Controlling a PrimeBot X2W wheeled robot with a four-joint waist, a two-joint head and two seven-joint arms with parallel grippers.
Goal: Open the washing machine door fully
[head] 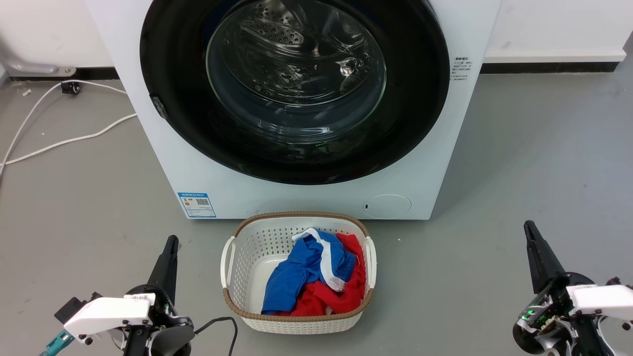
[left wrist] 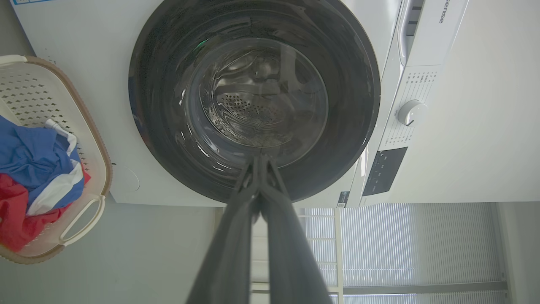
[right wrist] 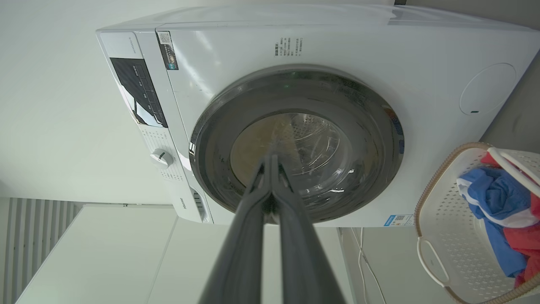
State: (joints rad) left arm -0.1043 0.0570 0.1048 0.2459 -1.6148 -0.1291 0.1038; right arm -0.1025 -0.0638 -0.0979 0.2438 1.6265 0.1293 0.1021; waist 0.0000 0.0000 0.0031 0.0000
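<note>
Closest to me, my left gripper (head: 171,241) is held level, well above the grey floor (head: 534,148). Its two dark fingers are pressed together into one point and hold nothing. My right gripper (head: 527,226) matches it on the other side, fingers meeting tip to tip with nothing between them. Both wrist views show each pair touching at the tips and aimed at the machine.

Between the two pairs of fingers, nearer the left pair, sits a white perforated laundry basket (head: 228,277) with a brown woven rim, apart from both grippers. Inside it a crumpled blue garment (head: 296,272) with white trim lies on a red garment (head: 346,296), both bunched toward the side of my right fingers.

Just past the basket, ahead of both sets of fingertips, stands the white washing machine (head: 296,198). The basket's far rim is just in front of its base, and I cannot tell whether they touch. Low on the front panel, a blue label sticker (head: 197,204) lies toward my left fingers and the small round service flap (head: 387,205) toward my right.

Beyond that, well apart from both fingertips, is the washing machine door (head: 168,59). It is a glossy black ring closed flat against the machine front. Its clear glass bowl shows the steel drum (head: 279,34) behind. A small grey notch (head: 158,107) sits on the ring's edge on my left fingers' side.

Farthest off, outside my left fingers, a white cable (head: 64,141) trails across the floor toward the wall.
</note>
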